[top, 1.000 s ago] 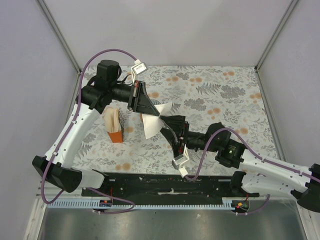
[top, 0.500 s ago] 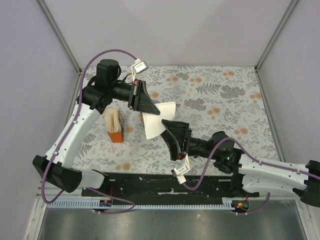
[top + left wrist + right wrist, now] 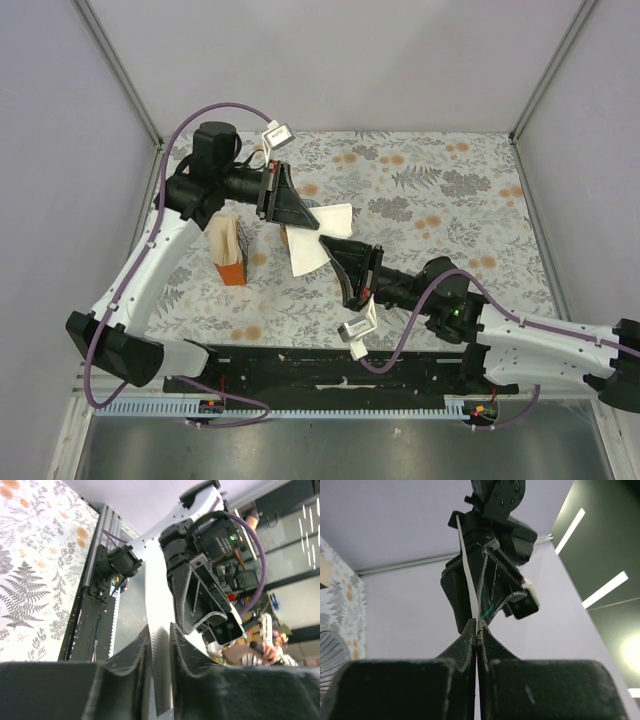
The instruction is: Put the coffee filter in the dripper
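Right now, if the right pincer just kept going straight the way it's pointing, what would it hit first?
The right pincer is shut on the coffee filter. Straight ahead along that sheet sits the left pincer, facing it, so that is probably what it would meet first; how near is unclear.

We see the filter (image 3: 305,255) as thin white paper, matt and smooth. The left hand (image 3: 160,632) and the right hand (image 3: 477,630) look like matt black plastic, faintly grainy. The arm shells (image 3: 150,265) are glossy white plastic. A matt printed cloth covers the table (image 3: 440,190). Near its left edge, the packet (image 3: 230,255) looks like matt paper.
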Tool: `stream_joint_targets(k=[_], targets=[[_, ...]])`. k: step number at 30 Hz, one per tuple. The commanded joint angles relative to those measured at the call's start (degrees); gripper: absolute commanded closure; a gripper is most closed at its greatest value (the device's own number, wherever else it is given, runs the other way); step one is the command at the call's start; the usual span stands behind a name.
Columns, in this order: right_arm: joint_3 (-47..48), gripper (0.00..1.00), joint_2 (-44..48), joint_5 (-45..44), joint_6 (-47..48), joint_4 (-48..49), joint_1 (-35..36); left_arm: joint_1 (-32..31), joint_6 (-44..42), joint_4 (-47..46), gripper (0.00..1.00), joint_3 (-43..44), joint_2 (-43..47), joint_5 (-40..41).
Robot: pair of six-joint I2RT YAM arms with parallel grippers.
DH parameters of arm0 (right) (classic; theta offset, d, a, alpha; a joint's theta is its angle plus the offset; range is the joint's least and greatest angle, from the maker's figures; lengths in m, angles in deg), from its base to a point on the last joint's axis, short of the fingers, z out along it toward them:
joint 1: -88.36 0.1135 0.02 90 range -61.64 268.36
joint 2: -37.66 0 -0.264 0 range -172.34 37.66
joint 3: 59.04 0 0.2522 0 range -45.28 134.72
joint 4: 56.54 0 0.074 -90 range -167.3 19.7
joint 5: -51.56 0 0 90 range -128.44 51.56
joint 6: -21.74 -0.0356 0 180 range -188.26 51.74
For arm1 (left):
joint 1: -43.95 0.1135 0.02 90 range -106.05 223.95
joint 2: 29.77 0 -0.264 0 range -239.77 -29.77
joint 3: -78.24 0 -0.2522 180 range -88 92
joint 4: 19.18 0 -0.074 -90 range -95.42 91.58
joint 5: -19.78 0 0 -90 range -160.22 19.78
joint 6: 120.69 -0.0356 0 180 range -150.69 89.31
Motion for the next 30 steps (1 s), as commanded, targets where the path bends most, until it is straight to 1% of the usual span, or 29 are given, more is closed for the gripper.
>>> stream_joint_targets(k=[1,2,4,6,8,10,11,16,18,21,24,30], targets=[[5.8,1.00,1.6,-6.3,-13.8,-5.2,0.0,3.1,-3.2,3.9,0.61,2.5,-0.1,4.3],[7.6,1.00,1.6,-7.0,-17.5,-8.2,-0.2,3.6,-8.0,8.3,0.50,4.9,-1.0,7.6],[11.2,1.00,1.3,-5.7,-25.1,-16.5,-1.9,3.6,-19.5,17.8,0.36,10.9,-3.1,15.5],[14.8,1.00,0.6,-2.6,-34.4,-23.8,-5.3,3.6,-29.1,23.3,0.29,16.1,-4.3,22.8],[17.8,1.00,-0.2,1.9,-45.8,-28.7,-9.4,3.6,-34.2,25.4,0.25,18.4,-4.5,27.2],[20.6,1.00,-1.2,9.1,-54.6,-33.8,-14.3,3.6,-37.2,25.4,0.21,18.4,-3.2,30.0],[21.9,1.00,-1.9,13.3,-58.2,-35.4,-16.1,3.6,-38.4,25.5,0.21,18.3,-2.5,30.5],[29.3,1.00,-7.6,26.7,-76.1,-42.5,-23.3,3.6,-45.9,25.5,0.19,15.9,2.2,31.1],[32.2,1.00,-10.2,31.7,-81.9,-43.7,-24.7,3.3,-49.1,26.1,0.18,15.1,3.6,31.7],[36.1,1.00,-13.6,38.2,-87.6,-44.5,-25.2,2.9,-52.3,29.1,0.16,15.2,3.7,32.2],[38.3,1.00,-15.7,40.7,-92.3,-44.2,-25.2,1.9,-54.3,30.9,0.11,13.8,4.4,29.4],[38.8,1.00,-16.4,41.7,-97.5,-41.0,-25.2,0.6,-54.1,31.2,0.09,12.3,4.8,25.1]])
